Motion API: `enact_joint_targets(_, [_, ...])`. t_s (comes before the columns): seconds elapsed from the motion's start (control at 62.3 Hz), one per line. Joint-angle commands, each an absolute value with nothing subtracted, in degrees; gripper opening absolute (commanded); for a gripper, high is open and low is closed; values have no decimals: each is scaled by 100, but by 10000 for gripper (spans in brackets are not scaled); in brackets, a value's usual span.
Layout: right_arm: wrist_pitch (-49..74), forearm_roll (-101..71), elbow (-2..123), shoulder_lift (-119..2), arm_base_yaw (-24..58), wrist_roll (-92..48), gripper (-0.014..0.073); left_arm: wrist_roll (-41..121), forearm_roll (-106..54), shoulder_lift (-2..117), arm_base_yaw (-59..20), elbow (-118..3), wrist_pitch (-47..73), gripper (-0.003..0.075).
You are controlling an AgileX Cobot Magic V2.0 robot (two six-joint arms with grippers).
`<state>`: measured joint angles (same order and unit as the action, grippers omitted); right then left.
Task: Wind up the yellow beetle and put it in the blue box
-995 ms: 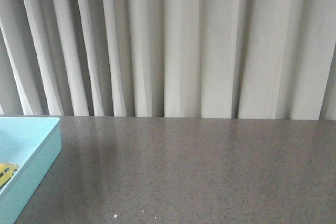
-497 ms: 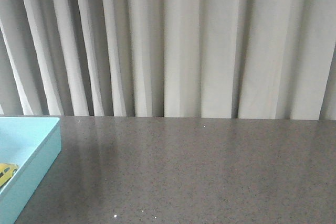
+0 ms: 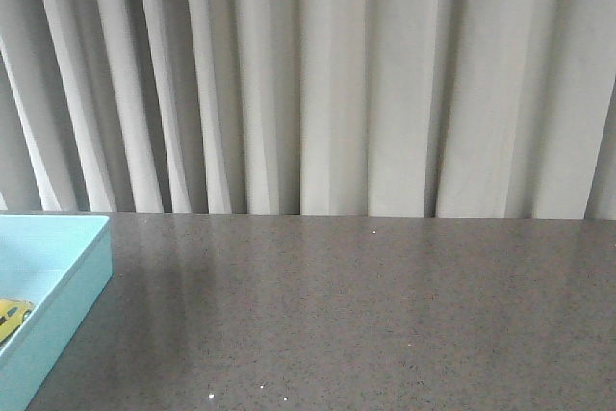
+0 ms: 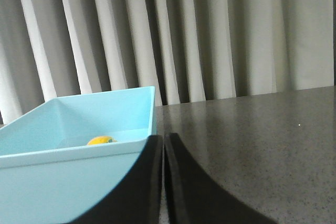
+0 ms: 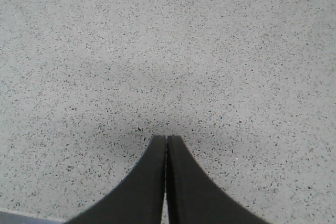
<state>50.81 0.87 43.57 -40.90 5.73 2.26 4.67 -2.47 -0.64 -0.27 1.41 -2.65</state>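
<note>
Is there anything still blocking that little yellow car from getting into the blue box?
No. The yellow beetle already lies inside the blue box, so nothing visible stands between it and its place. The left gripper is shut and empty just outside the box's near wall, and the right gripper is shut over bare table.

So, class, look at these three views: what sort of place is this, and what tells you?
Probably a staged robot test bench, not a home: a bare speckled grey table, a plain pleated curtain as backdrop, and only the blue box with the yellow beetle inside.
</note>
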Motion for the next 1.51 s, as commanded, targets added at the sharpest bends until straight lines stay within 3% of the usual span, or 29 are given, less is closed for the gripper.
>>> enact_joint_targets(0.0, [4766,115,4498,-4086,575,222,-7,377,-286,-172,-67,103,-478,-6])
enact_joint_targets(0.914, [4578,385,4362,-3849,611,110,-7,377,-286,-153,-67,85,-339,-6])
enact_joint_targets(1.235, [1958,334,2317,-1663,-30,116,-7,377,-286,-153,-67,85,-339,-6])
enact_joint_targets(1.492, [408,217,500,-396,-22,135,-7,377,-286,-153,-67,85,-339,-6])
